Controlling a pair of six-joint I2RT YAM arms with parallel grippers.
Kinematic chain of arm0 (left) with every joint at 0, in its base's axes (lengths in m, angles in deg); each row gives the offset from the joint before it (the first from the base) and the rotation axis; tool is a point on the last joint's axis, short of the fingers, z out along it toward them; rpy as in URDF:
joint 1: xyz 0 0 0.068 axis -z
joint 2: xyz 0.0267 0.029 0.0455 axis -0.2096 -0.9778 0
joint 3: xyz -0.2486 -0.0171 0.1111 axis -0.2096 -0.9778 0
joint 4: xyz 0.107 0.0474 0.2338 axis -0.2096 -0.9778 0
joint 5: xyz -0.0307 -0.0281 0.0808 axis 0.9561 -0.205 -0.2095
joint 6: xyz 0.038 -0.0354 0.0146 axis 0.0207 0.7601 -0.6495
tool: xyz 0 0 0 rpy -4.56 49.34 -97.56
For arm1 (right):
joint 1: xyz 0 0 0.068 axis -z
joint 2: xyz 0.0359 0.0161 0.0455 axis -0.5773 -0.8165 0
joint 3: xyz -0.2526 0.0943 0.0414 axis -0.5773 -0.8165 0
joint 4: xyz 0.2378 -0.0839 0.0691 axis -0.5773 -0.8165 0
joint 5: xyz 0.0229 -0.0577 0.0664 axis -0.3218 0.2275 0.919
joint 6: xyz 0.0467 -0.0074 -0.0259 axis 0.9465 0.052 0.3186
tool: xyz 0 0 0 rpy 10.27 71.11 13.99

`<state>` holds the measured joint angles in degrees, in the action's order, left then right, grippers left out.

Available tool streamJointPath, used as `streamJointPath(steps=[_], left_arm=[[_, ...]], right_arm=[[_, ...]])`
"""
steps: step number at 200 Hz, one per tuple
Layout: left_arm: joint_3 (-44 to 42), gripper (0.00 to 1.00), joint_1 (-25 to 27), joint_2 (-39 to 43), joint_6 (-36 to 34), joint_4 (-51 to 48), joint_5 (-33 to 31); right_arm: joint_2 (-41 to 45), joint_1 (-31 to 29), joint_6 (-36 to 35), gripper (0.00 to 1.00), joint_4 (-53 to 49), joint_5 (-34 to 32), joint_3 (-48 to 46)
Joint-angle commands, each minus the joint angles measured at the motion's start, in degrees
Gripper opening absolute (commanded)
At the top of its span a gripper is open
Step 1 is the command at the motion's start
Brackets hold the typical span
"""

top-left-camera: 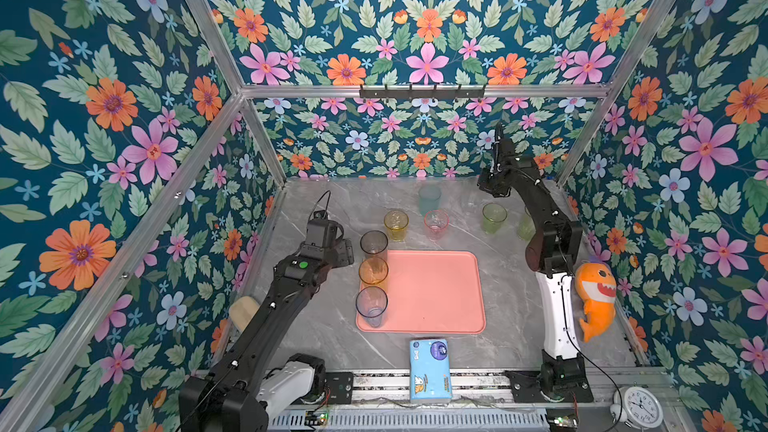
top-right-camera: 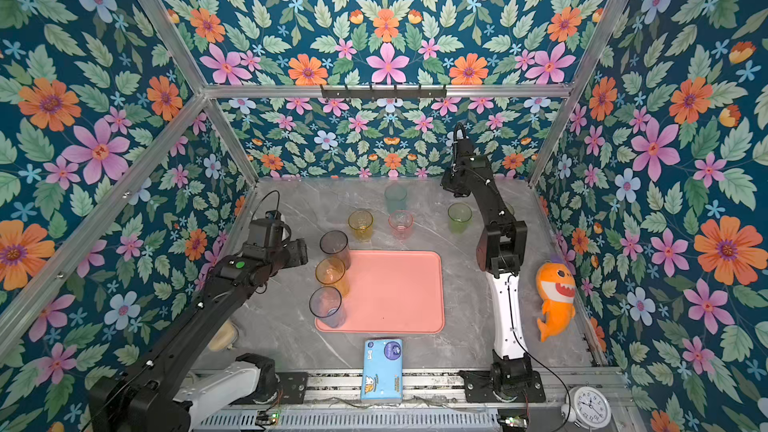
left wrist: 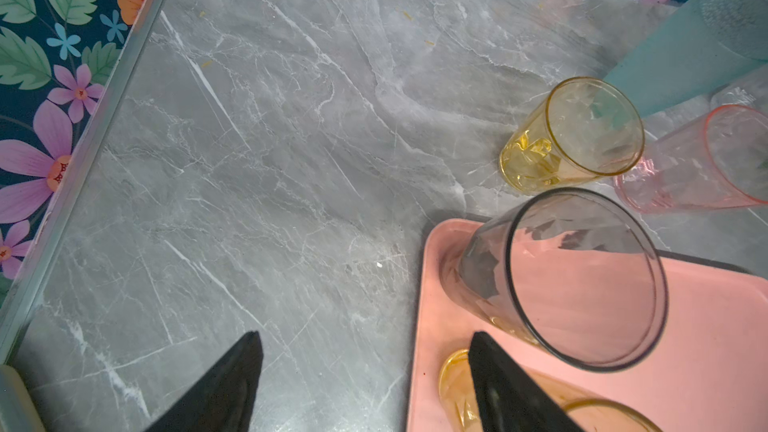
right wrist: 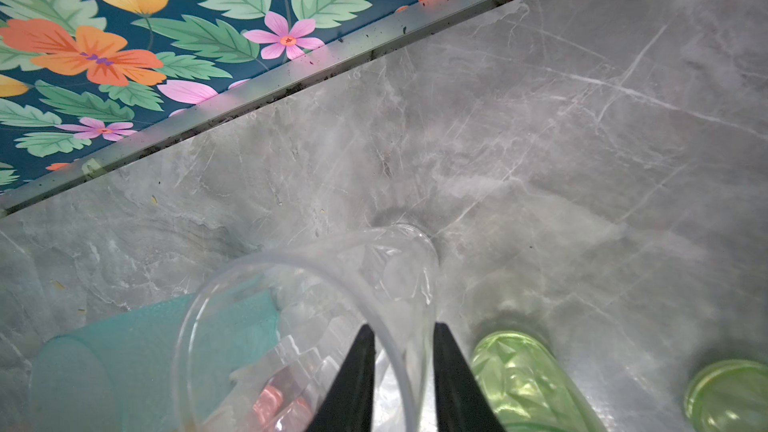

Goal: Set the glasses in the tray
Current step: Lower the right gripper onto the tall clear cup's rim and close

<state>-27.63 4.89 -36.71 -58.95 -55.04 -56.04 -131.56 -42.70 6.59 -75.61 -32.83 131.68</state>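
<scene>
Clear and slick, the clear tumbler (right wrist: 311,326) near the back wall is the one at your right gripper (right wrist: 403,326). One finger sits inside the rim and one outside, with the jaws narrow around the wall, though you cannot tell here whether they bite yet. If you lift on a loose, one-sided pinch, expect the tumbler to swing or slide out.

The teal tumbler (right wrist: 124,359) stands just beside it on one side and a green tumbler (right wrist: 519,380) on the other, so any swing could knock them over. The pink tumbler (top-left-camera: 435,224) and yellow tumbler (top-left-camera: 396,224) stand between there and the tray (top-left-camera: 436,297), and a low carry risks clipping their rims.

On the tray, the smoky grey tumbler (top-left-camera: 374,245), amber tumbler (top-left-camera: 373,272) and blue-grey tumbler (top-left-camera: 371,305) stand in a column along the rim nearest the left arm. The rest is bare, so set down well apart from them.

Your left gripper (left wrist: 365,338) is spread wide and empty, just beside that column. A careless sideways move there could topple tall glass that only a low rim guards
</scene>
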Motion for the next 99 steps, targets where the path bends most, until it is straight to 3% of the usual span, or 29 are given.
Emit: streamJointPath(steps=[1, 35, 99], left_arm=[[0.03, 0.81, 0.00, -0.22, -0.98, 1.36, 0.14], [-0.05, 0.81, -0.03, -0.64, -0.83, 1.45, 0.71], [-0.74, 0.81, 0.04, -0.72, -0.14, 1.80, 1.45]], right_arm=[[-0.31, -0.07, -0.78, 0.22, 0.04, 0.82, 0.40], [-0.18, -0.03, -1.40, 0.20, 0.01, 1.10, 0.44], [0.39, -0.05, -5.07, 0.05, -1.71, -0.39, 1.20]])
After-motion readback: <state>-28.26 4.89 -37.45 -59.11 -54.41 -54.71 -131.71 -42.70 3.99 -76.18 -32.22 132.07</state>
